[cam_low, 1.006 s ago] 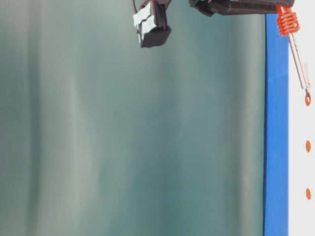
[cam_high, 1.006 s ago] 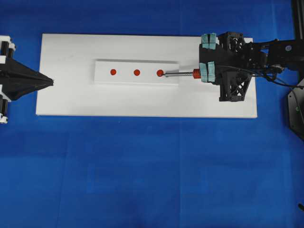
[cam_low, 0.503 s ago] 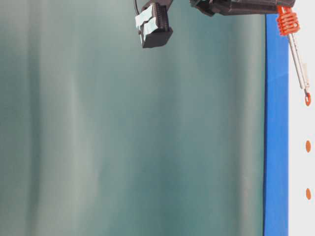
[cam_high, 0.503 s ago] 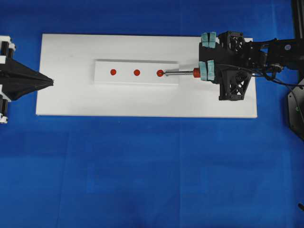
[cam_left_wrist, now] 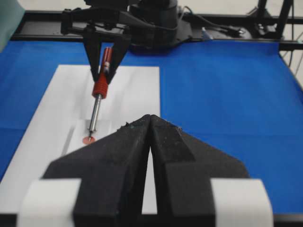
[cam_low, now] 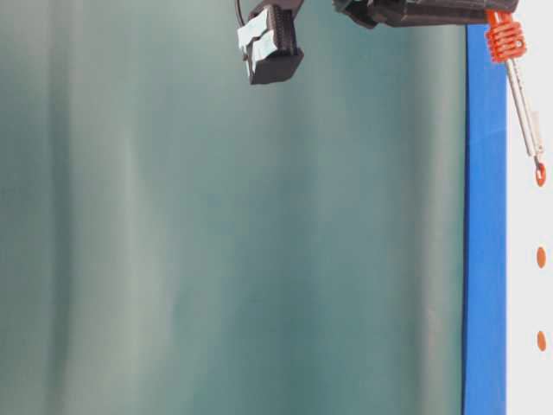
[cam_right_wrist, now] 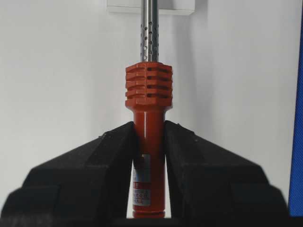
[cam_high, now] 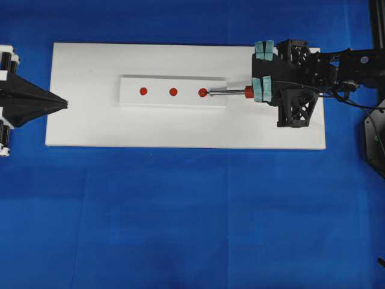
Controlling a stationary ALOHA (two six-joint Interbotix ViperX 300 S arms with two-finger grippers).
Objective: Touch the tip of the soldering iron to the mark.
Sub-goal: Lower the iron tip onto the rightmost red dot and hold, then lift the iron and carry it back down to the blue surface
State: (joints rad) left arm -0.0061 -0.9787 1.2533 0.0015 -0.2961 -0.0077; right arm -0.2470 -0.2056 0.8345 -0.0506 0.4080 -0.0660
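strip open leftward, iron lying rightward

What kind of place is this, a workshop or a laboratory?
Probably a robotics lab bench. Two arms work over a blue-covered table, one gripper holding a soldering iron over a white board with red test dots; a plain backdrop stands behind.

Vs 1 s ago: right tool w/ iron shifted slightly up-frame in overhead view, so the tip sits a bit higher at the near outer dot. Table-level view: wrist cam block nudged right. Last 0.5 s: no visible change.
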